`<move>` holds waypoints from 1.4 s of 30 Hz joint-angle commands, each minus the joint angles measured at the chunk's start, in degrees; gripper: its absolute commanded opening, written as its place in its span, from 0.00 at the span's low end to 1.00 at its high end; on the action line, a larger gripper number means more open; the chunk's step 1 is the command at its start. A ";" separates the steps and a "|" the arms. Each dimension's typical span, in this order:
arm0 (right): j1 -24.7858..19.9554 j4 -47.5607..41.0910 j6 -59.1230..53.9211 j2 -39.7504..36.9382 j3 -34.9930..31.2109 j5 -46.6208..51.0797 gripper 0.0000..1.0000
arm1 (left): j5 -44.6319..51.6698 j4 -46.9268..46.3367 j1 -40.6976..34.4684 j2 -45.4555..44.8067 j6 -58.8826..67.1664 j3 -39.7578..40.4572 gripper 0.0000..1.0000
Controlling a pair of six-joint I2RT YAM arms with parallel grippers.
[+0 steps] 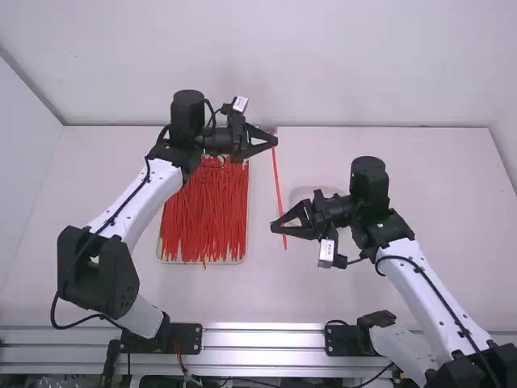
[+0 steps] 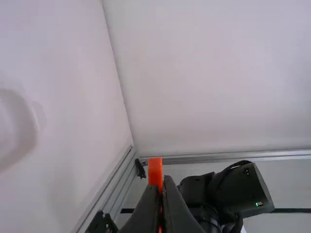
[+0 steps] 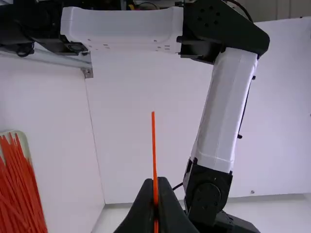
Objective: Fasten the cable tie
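A single red cable tie [image 1: 277,182] is stretching between the two pincers, just off the right-hand long edge of the tray [image 1: 245,242] and running roughly alongside that edge. The left pincer [image 1: 272,142] is holding the tie's far end, just beyond the tray's far right corner. Its fingers are pressing together with nothing but the strap between them, and in the left wrist view a short orange-red stub of the tie is sticking out just past the fingertips [image 2: 167,187]. The right pincer [image 1: 279,229] is holding the tie's near end, beside the nearer part of the tray's right edge and a little apart from it. Its fingers are likewise closing narrowly on the strap, and in the right wrist view the thin strap is rising straight out from between them. A short tail of the tie is poking out below this pincer, toward the tray's near right corner. A heap of spare ties [image 1: 206,214], all red, is lying lengthwise on the tray and covering most of it. The tray itself is resting flat on the white worktop [image 1: 420,170], to the left of both pincers.
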 commanded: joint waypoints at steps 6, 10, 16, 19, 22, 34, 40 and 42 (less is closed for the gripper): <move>-0.68 0.26 2.51 0.28 -0.39 -0.11 0.00 | 1.79 -0.35 0.22 -0.20 2.38 1.31 0.01; -0.22 0.20 2.40 0.28 -0.39 0.13 0.00 | 2.03 -0.35 0.22 -0.20 3.32 1.31 0.01; -0.20 0.44 2.40 0.28 -0.39 1.40 0.00 | 2.16 -1.57 0.22 -0.20 4.74 1.31 0.01; -0.13 0.57 1.66 0.28 -0.39 1.36 0.00 | 2.49 -1.66 0.04 -0.20 4.79 1.31 0.01; -0.22 0.87 1.66 0.28 -0.39 1.40 0.01 | 2.54 -1.46 -0.09 -0.20 4.79 1.31 0.01; -0.63 1.92 1.88 0.31 -0.39 1.36 0.06 | 2.56 -1.44 -0.55 -0.20 4.94 0.44 0.01; -0.63 1.99 1.88 0.28 -0.39 1.38 0.00 | 2.60 -1.25 -0.59 -0.20 4.79 -0.24 0.02; -0.63 2.12 1.88 0.28 -0.39 1.42 0.00 | 2.71 -1.44 -0.59 -0.20 4.96 -0.24 0.02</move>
